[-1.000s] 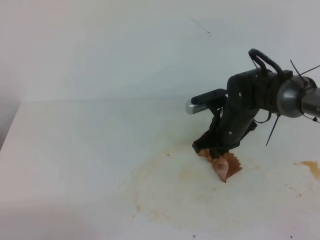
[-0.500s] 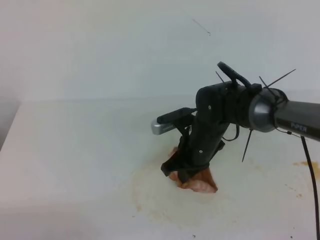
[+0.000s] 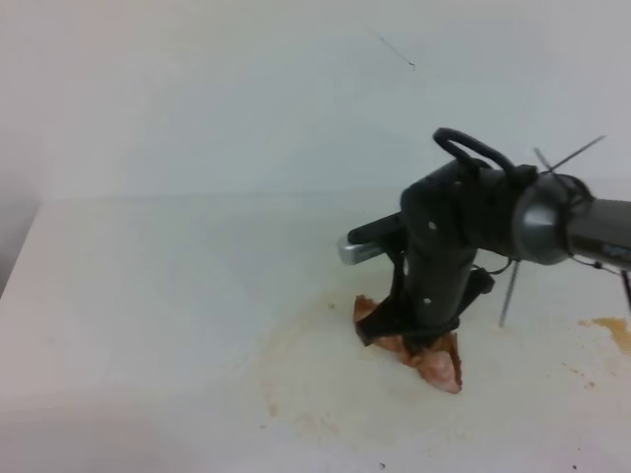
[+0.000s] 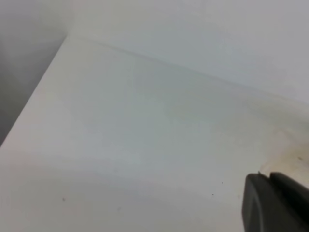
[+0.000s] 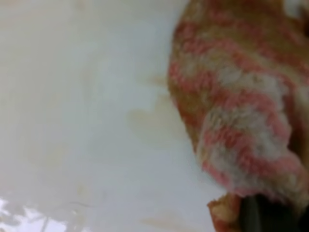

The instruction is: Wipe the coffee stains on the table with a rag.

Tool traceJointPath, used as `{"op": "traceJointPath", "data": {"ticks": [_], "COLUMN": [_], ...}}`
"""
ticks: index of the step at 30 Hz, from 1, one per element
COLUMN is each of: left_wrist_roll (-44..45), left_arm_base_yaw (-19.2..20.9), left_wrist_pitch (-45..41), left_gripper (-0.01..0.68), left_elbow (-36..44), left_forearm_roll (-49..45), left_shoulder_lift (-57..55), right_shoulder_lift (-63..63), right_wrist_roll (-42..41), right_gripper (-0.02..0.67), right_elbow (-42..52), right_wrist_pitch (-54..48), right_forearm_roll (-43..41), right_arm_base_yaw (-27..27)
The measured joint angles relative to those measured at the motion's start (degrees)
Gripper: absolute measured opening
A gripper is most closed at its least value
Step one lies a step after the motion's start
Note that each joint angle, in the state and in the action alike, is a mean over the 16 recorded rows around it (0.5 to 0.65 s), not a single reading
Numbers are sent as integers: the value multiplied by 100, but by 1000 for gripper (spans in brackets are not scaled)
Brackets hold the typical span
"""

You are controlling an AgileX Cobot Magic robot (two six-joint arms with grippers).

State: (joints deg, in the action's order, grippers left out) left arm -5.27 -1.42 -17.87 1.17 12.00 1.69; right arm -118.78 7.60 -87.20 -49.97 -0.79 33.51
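- Rag point(image 3: 426, 353): pink-and-white wad, brown-stained, zigzag edge showing; pressed flat to the table point(image 3: 148, 296), right of the tabletop's centre and toward its front edge. In the right wrist view its striped pile point(image 5: 231, 96) fills the right side of the picture.
- Coffee stains: large faint tan ring point(image 3: 325, 379) spreading left and forward of the rag, with the rag on its right part; small amber blotch point(image 3: 616, 330) by the right edge, well apart from the rag and untouched.
- Right gripper point(image 3: 419, 330): clenched on the rag from above, wrist near upright.
- Left gripper: only a dark blurred piece point(image 4: 275, 203) shows in its own wrist view, toward the left side of the tabletop; whether released or clenched cannot be told.
- Step in hand, judged: scrubbing the large stain. Best kept with steady downward pressure, strokes overlapping across to the ring's left and front rim, where the tan outline is strongest; the blotch at the right edge needs a separate pass.
- Change from half a second ago: gripper and rag have shifted rightward; a second ago they lay farther right, so the stroke runs side to side.
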Motion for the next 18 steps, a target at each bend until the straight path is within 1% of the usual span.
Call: {"op": "traceJointPath", "data": {"ticks": [4, 7, 12, 18], "left_wrist_roll": [0, 0, 0, 0], "left_arm_base_yaw": [0, 0, 0, 0], "left_wrist_pitch": [-6, -12, -18, 0], "left_gripper": [-2, -1, -1, -1], "left_elbow": [15, 15, -15, 0], "left_forearm_roll": [0, 0, 0, 0], "left_shoulder_lift": [0, 11, 11, 11], "right_shoulder_lift": [401, 706, 1078, 1245], "right_wrist_roll": [78, -42, -561, -1172], "right_gripper": [36, 36, 36, 37], "right_elbow": [543, 953, 1436, 1640], "right_wrist_pitch": [345, 589, 852, 928], "right_forearm_roll": [-111, -24, 351, 787], "right_arm_base_yaw": [-166, -337, -594, -781]}}
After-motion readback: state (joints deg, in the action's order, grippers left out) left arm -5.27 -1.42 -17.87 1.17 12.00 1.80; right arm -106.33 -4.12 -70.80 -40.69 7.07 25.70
